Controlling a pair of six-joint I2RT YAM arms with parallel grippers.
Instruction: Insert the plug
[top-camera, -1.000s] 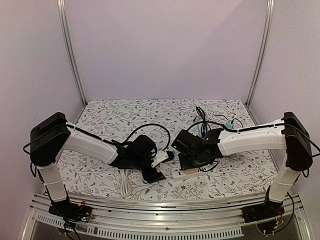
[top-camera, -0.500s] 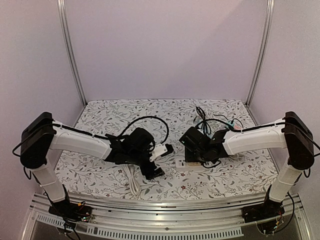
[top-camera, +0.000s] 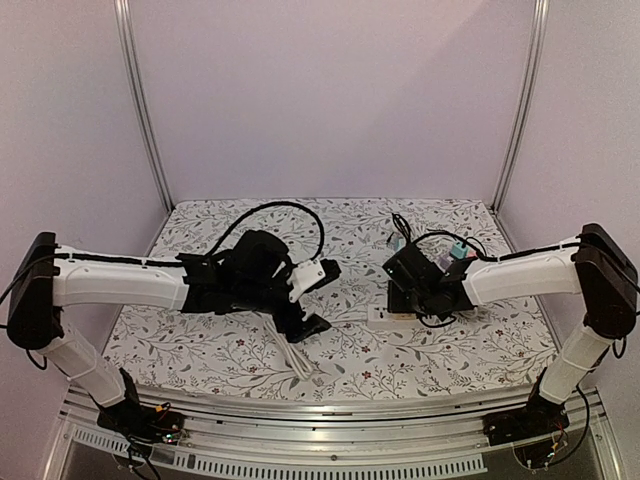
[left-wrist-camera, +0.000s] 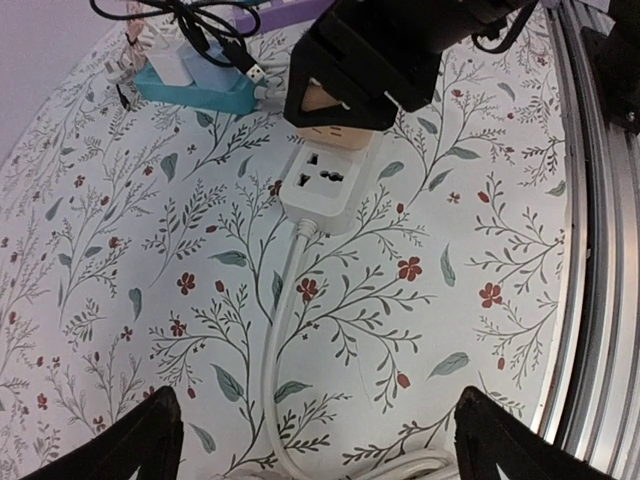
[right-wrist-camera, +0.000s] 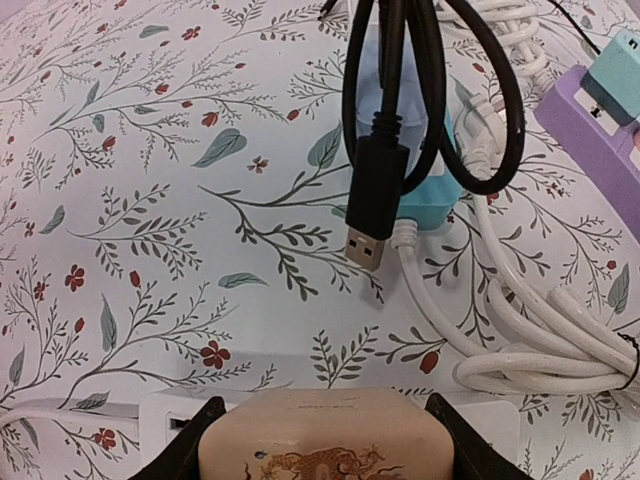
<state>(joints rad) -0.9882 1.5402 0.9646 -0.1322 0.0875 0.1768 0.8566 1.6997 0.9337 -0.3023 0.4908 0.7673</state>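
— How far along are we with the plug?
— Nearly done, we judge; the tan block-shaped plug (right-wrist-camera: 320, 440) sits on the middle of the white plastic power strip (left-wrist-camera: 325, 185) on the floral desk (left-wrist-camera: 150, 250); we cannot tell whether it is fully seated.
— And the claws?
— Our right claw (left-wrist-camera: 350, 100) grips the plug's sides; our left claw (top-camera: 318, 298) gapes wide, holding nothing.
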